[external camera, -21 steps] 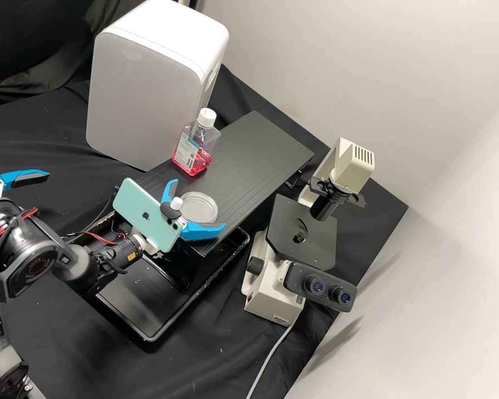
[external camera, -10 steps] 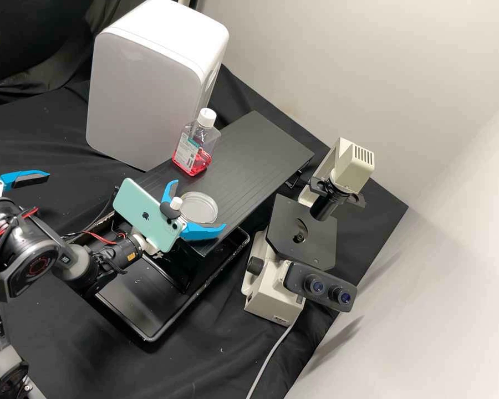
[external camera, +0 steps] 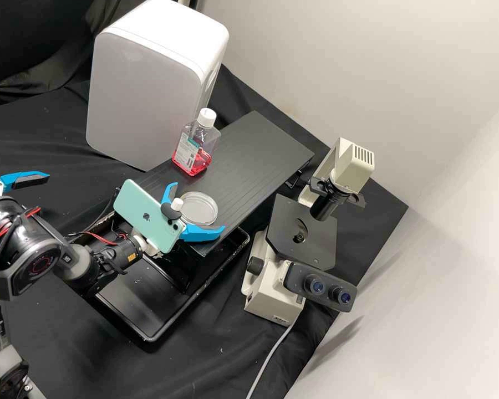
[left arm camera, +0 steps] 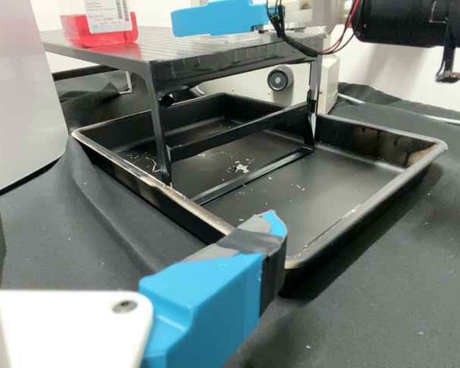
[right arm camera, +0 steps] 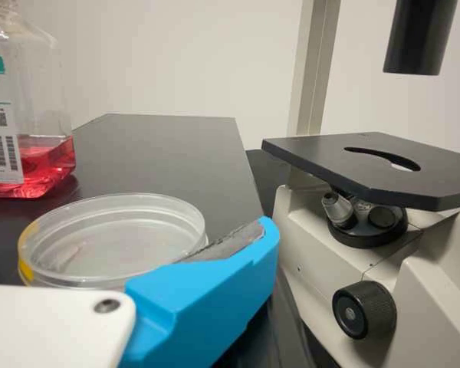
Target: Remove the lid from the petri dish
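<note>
Centre-left in the high view, the right pincer (external camera: 199, 205) spreads wide around the lidded petri dish (external camera: 200, 209) on the black platform (external camera: 255, 149); the left pincer (left arm camera: 130, 222) gapes wide too.

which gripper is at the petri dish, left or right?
The right gripper: its blue fingers flank the petri dish on the raised shelf. The left gripper sits low, facing the black tray.

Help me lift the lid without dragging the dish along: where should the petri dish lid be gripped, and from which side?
I would grip the petri dish lid by its side rim, at two opposite points above the base. It is flat, round and shallow, with no knob. Come in level from where the right gripper straddles it, clear of the flask.
</note>
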Robot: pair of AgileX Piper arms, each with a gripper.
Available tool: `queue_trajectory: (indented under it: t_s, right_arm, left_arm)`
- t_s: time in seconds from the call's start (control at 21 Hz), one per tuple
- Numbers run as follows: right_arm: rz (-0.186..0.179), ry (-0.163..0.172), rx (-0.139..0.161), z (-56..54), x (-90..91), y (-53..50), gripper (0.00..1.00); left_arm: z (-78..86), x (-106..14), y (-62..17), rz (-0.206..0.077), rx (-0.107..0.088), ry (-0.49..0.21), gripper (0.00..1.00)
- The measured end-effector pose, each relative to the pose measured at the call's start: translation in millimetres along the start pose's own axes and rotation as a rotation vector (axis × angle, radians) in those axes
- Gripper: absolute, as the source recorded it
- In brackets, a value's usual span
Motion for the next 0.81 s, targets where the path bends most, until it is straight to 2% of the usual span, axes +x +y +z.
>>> queue_trajectory:
  t_s: [0.38, 0.43, 0.81]
  right_arm:
    - [0.002, -0.002, 0.000, 0.6, 0.0, 0.6, 1.00]
    - [0.003, -0.003, 0.000, 0.9, 0.1, 0.9, 0.00]
    - [0.009, -0.009, 0.000, 2.3, 0.1, 2.3, 0.00]
  left_arm:
    - [0.0, 0.0, 0.0, 0.000, 0.000, 0.000, 1.00]
    - [0.0, 0.0, 0.0, 0.000, 0.000, 0.000, 1.00]
    - [0.7, -0.2, -0.2, -0.001, 0.001, -0.004, 1.00]
